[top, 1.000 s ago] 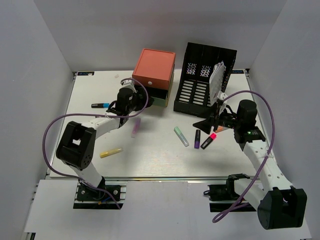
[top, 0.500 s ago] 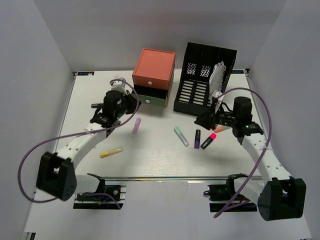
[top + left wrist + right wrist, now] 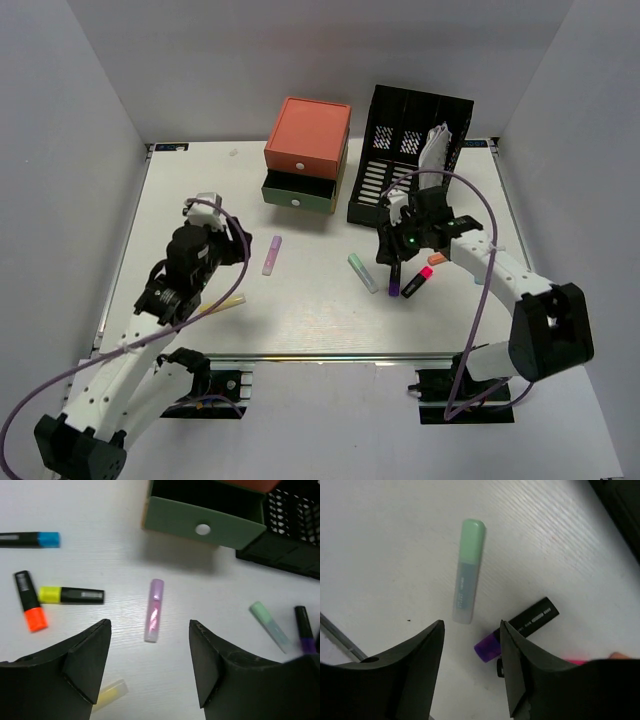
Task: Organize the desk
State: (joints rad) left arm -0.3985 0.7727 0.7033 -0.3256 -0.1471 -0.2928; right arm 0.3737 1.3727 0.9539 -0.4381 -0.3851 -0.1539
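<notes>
The white desk (image 3: 300, 310) holds loose markers. A lilac marker (image 3: 154, 610) lies on it below the open green drawer (image 3: 205, 525). My left gripper (image 3: 149, 623) hovers high over that marker, open and empty. Left of it lie a blue-capped (image 3: 30, 539), an orange-capped (image 3: 30, 607) and a yellow-capped marker (image 3: 72, 595). My right gripper (image 3: 471, 623) is open and empty above the desk. A pale green marker (image 3: 467, 577) lies just beyond its tips. A purple-capped black marker (image 3: 520, 630) lies beside its right finger.
The orange, green and yellow drawer box (image 3: 305, 150) stands at the back. To its right is the black file rack (image 3: 400, 160), holding a white crumpled thing (image 3: 432, 150). A pink marker (image 3: 420, 280) and a yellow marker (image 3: 225, 303) also lie on the desk.
My left arm drew back from the drawer box toward the near left, leaving the lilac marker on the desk. My right arm came down to above the green and purple markers.
</notes>
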